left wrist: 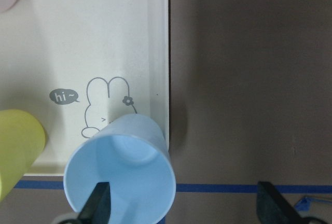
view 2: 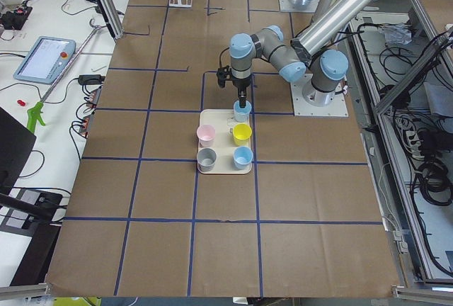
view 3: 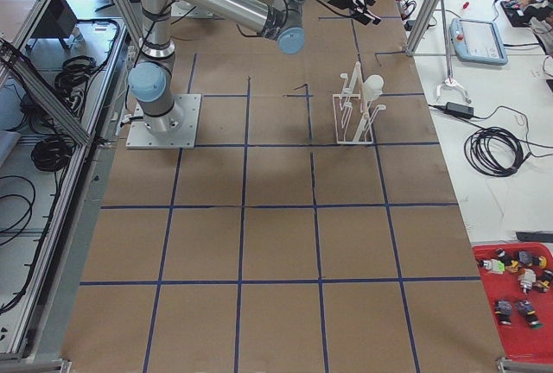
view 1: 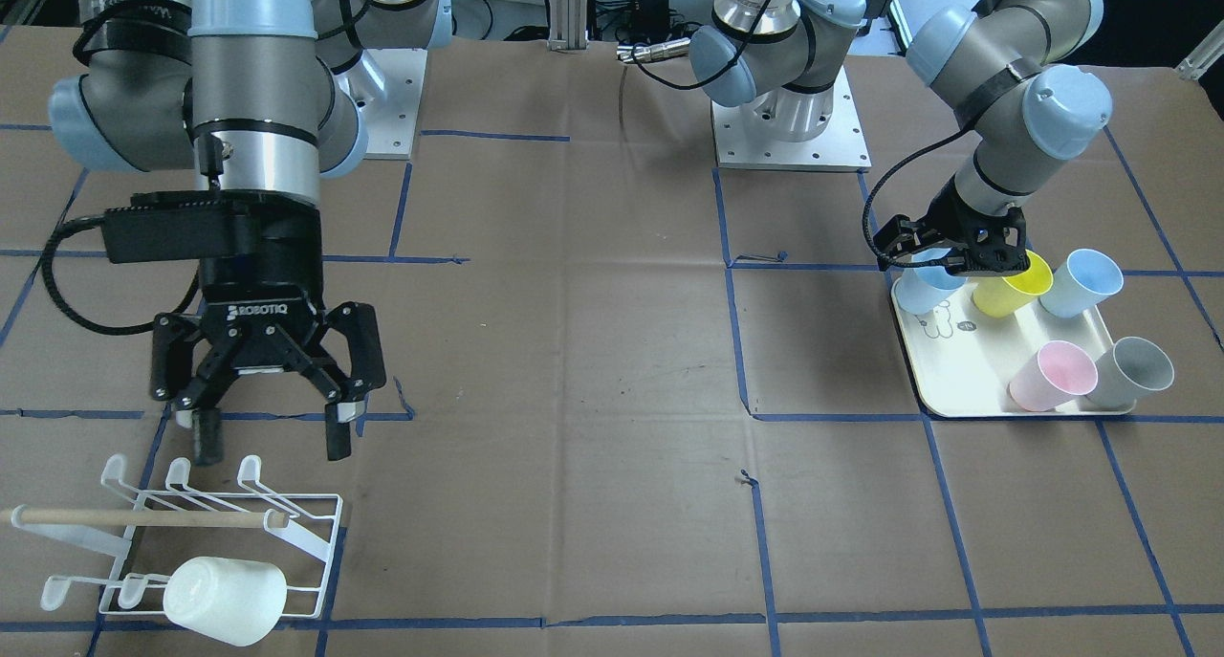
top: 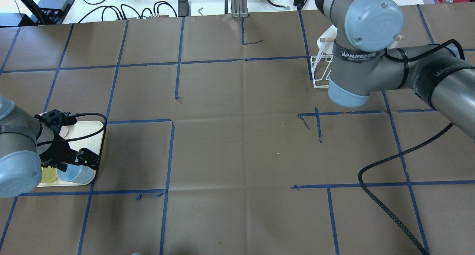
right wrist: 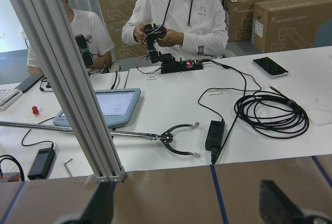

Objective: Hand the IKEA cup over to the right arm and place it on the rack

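Blue cup (left wrist: 119,177) on the tray (left wrist: 104,37), its rim straddled by the open left pincer (left wrist: 184,206); right pincer (view 1: 271,442) gapes near rack (view 1: 143,517).

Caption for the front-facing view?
The open left gripper straddles the rim of a pale blue cup on the tray; open right gripper hangs near the rack holding a white cup.
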